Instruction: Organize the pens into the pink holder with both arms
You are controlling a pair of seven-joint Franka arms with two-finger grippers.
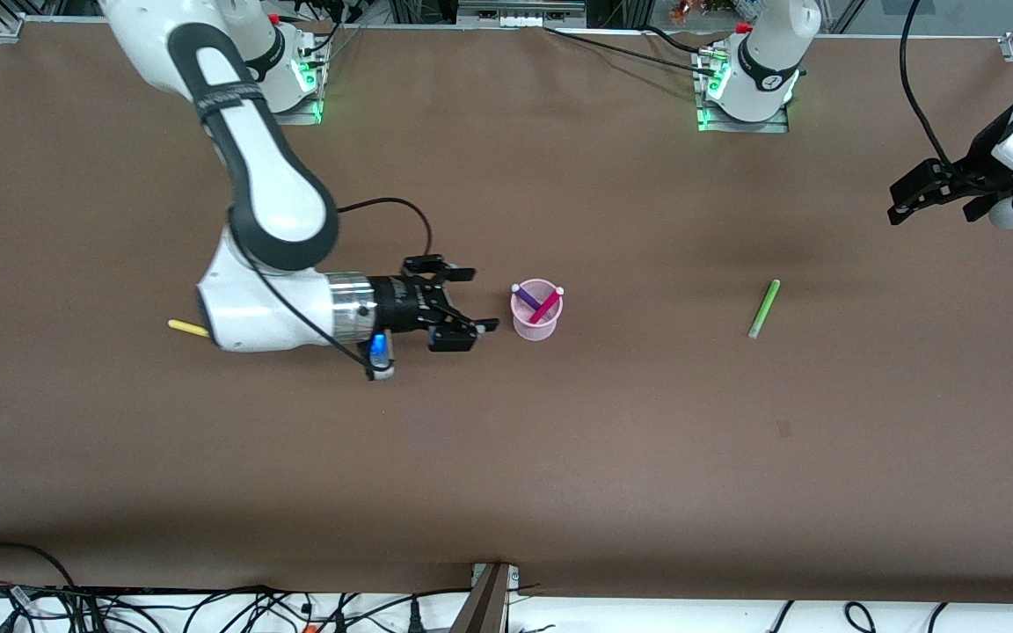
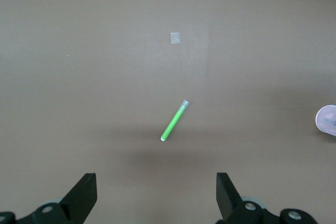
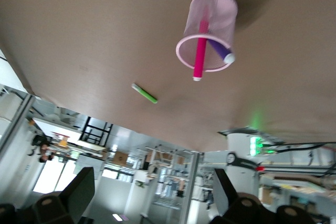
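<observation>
The pink holder (image 1: 537, 312) stands mid-table with the magenta pen (image 1: 546, 307) and the dark purple pen (image 1: 526, 297) leaning in it; it also shows in the right wrist view (image 3: 206, 30). My right gripper (image 1: 465, 303) is open and empty, tilted partly downward, well above the table, to the holder's side toward the right arm's end. The yellow pen (image 1: 186, 328) lies on the table, partly hidden by the right arm. The green pen (image 1: 764, 309) lies toward the left arm's end and shows in the left wrist view (image 2: 174, 121). My left gripper (image 1: 909, 199) is open and empty, high over the table's end.
The brown table (image 1: 506, 457) has wide bare room nearer the front camera. A small pale mark (image 2: 175, 38) lies on the table near the green pen. Cables hang along the front edge (image 1: 207, 607).
</observation>
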